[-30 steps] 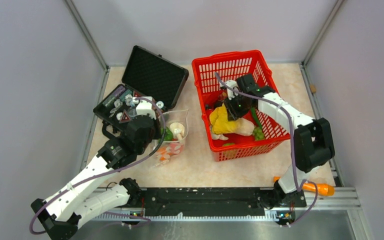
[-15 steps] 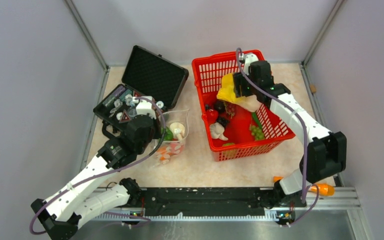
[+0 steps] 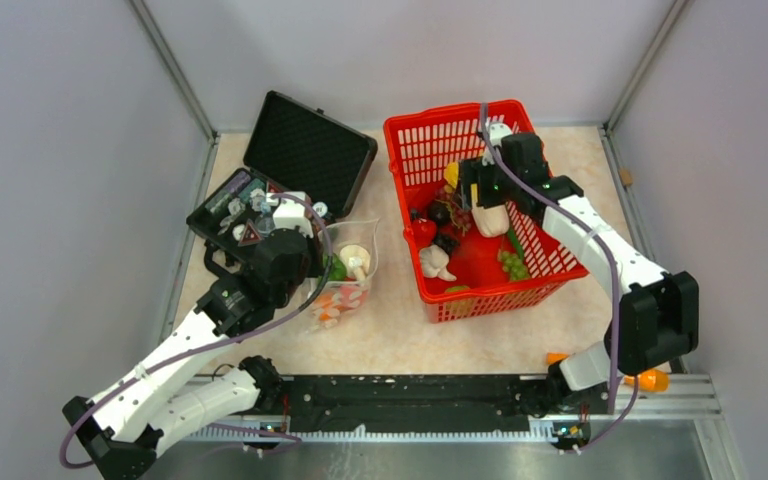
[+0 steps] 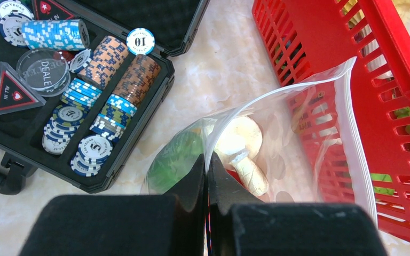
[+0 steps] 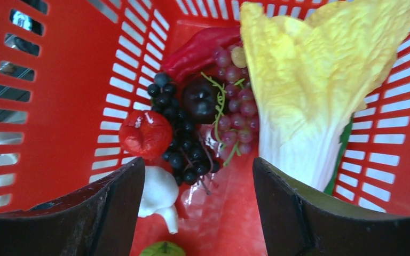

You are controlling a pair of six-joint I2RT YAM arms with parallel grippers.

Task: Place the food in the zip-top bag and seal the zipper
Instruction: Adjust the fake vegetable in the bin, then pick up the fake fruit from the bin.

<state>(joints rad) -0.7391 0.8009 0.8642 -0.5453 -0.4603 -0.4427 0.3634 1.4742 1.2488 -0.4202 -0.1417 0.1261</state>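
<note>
The clear zip-top bag [image 4: 293, 133] lies between the black case and the red basket, its mouth held up. My left gripper [image 4: 208, 160] is shut on the bag's near edge. Inside the bag are a white mushroom [image 4: 243, 144], a green pepper [image 4: 176, 157] and something red. The whitish zipper [image 4: 352, 144] runs along the far mouth edge. My right gripper [image 5: 198, 181] hangs open over the basket with nothing between its fingers. The pale cabbage [image 5: 309, 80] leans on the basket wall just past its right finger. Below it lie dark grapes [image 5: 179, 128], a red fruit [image 5: 145, 133] and a white piece [image 5: 157, 194].
The red mesh basket [image 3: 430, 120] stands at the back centre, also holding a red chili [image 5: 203, 48] and pink grapes [image 5: 235, 101]. The open black case [image 3: 310, 150] with poker chips [image 4: 101, 58] sits at the left. An orange bottle [image 3: 650, 380] lies by the right arm's base.
My right gripper carried the cabbage from the basket's middle up to its far side, then opened. The cabbage now stands loose against the wall. The left arm and the bag have not moved.
</note>
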